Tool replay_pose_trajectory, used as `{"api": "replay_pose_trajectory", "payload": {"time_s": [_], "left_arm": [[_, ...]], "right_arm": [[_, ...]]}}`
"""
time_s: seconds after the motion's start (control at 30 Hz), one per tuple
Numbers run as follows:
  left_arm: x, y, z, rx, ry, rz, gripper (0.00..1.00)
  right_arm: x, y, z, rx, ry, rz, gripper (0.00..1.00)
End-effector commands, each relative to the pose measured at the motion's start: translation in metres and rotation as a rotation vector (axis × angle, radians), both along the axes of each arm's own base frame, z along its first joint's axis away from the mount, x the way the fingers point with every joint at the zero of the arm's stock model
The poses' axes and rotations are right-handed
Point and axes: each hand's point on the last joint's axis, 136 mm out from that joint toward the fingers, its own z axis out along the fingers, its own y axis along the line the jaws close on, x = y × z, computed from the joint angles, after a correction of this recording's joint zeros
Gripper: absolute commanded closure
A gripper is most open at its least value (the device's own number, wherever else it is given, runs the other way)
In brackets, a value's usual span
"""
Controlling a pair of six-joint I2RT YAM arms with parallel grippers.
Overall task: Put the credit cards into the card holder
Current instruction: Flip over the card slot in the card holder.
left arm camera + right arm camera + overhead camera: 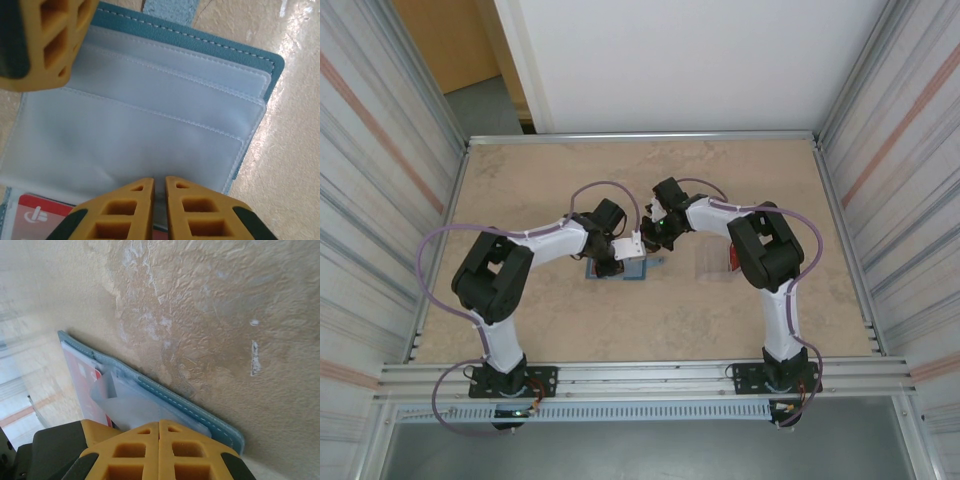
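Two close views on the card holder (165,115), lying open on the beige table (210,315), pale blue-grey pockets facing up, teal stitched edging along the upper right of the left wrist view. Over it at the bottom centre of that view, the left gripper (160,181) — yellow fingertips (147,207) set almost together, only a thin slit between, the pale inner leaf seen through it. Tucked in at the lower left corner, just beside those fingertips, one red card (36,214) with a white mark, its top edge sticking out of the clear pocket. Across the upper left corner, a yellow finger (35,82) of the other arm, over the holder's far side; touching or hovering, cannot tell.

Clenched fully, fingers flush and nothing seen between, at the bottom centre of the right wrist view: the right gripper (160,424), right above the holder's teal border. Overhead at mid-frame, both wrists meeting above the holder — off to its right, well apart, a clear plastic case (710,262) flat on the table, and at the case's right edge another red card (733,258), partly covered by the right arm's elbow.
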Motion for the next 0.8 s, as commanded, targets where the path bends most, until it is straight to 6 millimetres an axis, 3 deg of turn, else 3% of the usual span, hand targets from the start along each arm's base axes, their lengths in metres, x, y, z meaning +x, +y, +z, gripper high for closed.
{"api": "replay_pose_trajectory", "payload": {"time_s": [0.0,0.27,0.4,0.57,0.63,0.77], "left_arm": [[0.010,-0.035,0.053,-0.187,-0.096,-0.056,0.85],[0.018,-0.034,0.072,-0.220,-0.121,-0.024,0.84],[0.020,-0.025,0.098,-0.256,-0.117,0.054,0.83],[0.034,0.024,0.129,-0.339,-0.022,0.447,0.76],[0.029,0.046,0.128,-0.341,0.055,0.596,0.72],[0.022,0.087,0.104,-0.386,0.234,0.874,0.70]], "right_arm": [[-0.025,-0.017,-0.063,-0.185,0.063,0.018,1.00],[-0.037,-0.032,-0.075,-0.248,0.081,0.027,1.00],[-0.039,-0.033,-0.071,-0.251,0.075,0.033,1.00],[-0.035,-0.029,-0.057,-0.246,0.039,0.044,1.00],[-0.033,-0.025,-0.049,-0.237,0.020,0.051,1.00],[-0.027,-0.013,-0.033,-0.214,-0.014,0.069,1.00]]}}
